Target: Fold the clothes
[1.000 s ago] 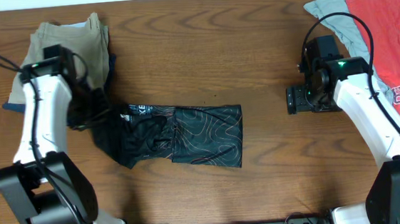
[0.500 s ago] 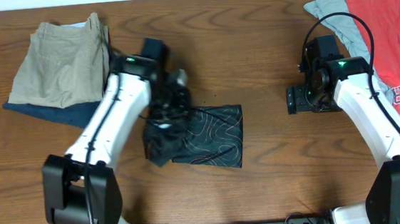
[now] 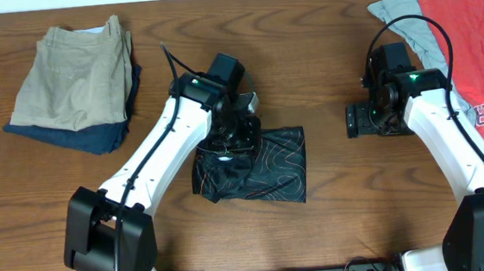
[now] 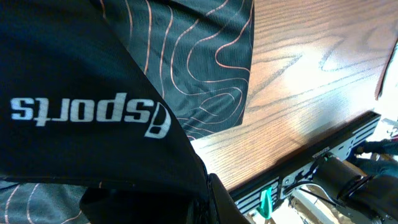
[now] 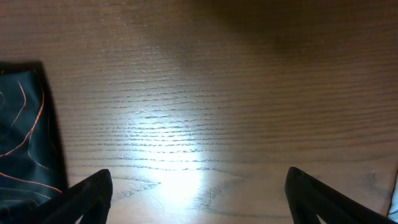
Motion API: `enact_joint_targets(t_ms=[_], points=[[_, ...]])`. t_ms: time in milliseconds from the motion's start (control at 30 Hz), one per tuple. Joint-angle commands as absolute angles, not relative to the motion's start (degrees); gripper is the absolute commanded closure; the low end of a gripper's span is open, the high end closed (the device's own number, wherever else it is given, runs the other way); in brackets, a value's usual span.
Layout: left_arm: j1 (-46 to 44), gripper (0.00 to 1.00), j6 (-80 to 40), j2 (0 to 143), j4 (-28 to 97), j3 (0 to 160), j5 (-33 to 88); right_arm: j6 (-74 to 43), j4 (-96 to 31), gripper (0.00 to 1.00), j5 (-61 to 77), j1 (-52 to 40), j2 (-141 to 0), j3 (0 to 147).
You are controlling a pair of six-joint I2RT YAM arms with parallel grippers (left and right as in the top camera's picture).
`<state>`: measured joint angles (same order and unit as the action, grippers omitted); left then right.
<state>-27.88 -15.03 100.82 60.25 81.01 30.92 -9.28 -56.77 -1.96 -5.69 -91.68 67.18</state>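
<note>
My left gripper (image 3: 240, 136) is clamped on a lifted fold of the black jersey (image 3: 266, 164), which lies bunched into a rough square near the middle of the counter (image 3: 321, 43). Bare wood runs from the jersey's right edge to my right gripper (image 5: 198, 193), which is spread apart and holds nothing. The khaki shorts (image 3: 73, 75) lie at the far left and the T-shirts (image 3: 468, 40) at the far right, both well apart from the jersey.
</note>
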Motion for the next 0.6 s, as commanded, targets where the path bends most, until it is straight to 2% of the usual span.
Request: enact_joint_targets(t_ms=[0, 67, 200, 333, 567], points=[[-25.78, 0.94, -15.07, 99.85, 61.21, 84.42, 29.54, -10.13, -57.08, 0.12, -1.23, -5.04, -91.77, 67.59], [-24.53, 0.94, -15.05, 99.81, 62.72, 86.13, 28.12, -9.26, -57.25, 0.14, 0.19, -5.06, -91.83, 67.57], [-22.81, 0.94, -14.09, 99.74, 66.06, 90.59, 23.14, -8.99, -56.73, 0.26, 3.03, -5.89, -92.29, 67.0], [-22.68, 0.94, -13.56, 99.74, 70.65, 94.76, 15.75, -8.97, -55.99, 0.27, 3.07, -6.02, -92.38, 65.76], [-23.86, 0.94, -13.63, 99.81, 72.86, 96.62, 16.03, -8.97, -55.48, 0.24, 3.05, -6.02, -92.38, 64.12]])
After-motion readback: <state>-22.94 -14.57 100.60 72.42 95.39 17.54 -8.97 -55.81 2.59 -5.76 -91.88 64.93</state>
